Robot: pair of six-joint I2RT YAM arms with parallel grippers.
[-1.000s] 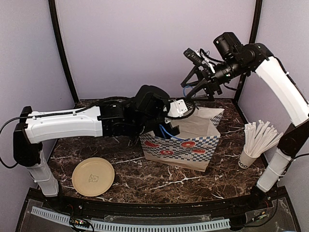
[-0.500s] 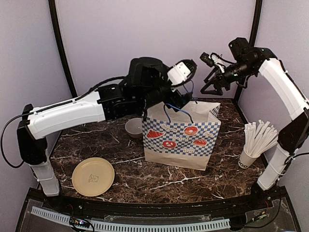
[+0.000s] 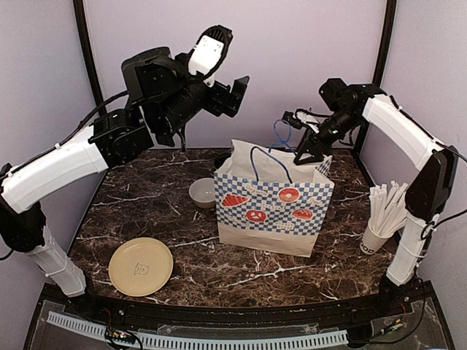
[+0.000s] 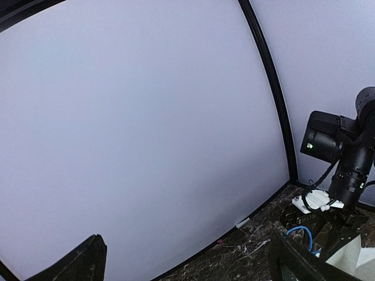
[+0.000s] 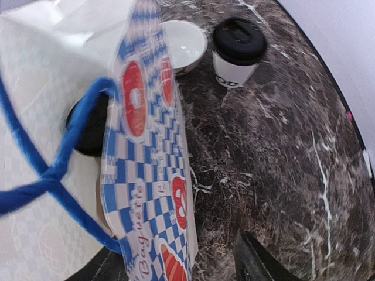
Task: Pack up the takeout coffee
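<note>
A blue-checked paper bag (image 3: 273, 208) stands open in the middle of the table. In the right wrist view a black-lidded cup (image 5: 87, 130) sits inside the bag (image 5: 149, 152). A second white coffee cup with a black lid (image 5: 237, 52) stands on the table outside it, next to the bowl. My right gripper (image 3: 303, 149) is open, its jaws astride the bag's back wall (image 5: 179, 263), beside the blue handle (image 5: 35, 181). My left gripper (image 3: 235, 91) is raised high at the back left, wide open and empty (image 4: 187, 269).
A low white bowl (image 3: 202, 192) sits left of the bag, also in the right wrist view (image 5: 183, 44). A tan plate (image 3: 140, 267) lies front left. A cup full of white sticks (image 3: 387, 211) stands at the right edge.
My left arm has lifted out of the bag and swung up and left, empty. My right gripper has come down from above to the bag's back rim.
</note>
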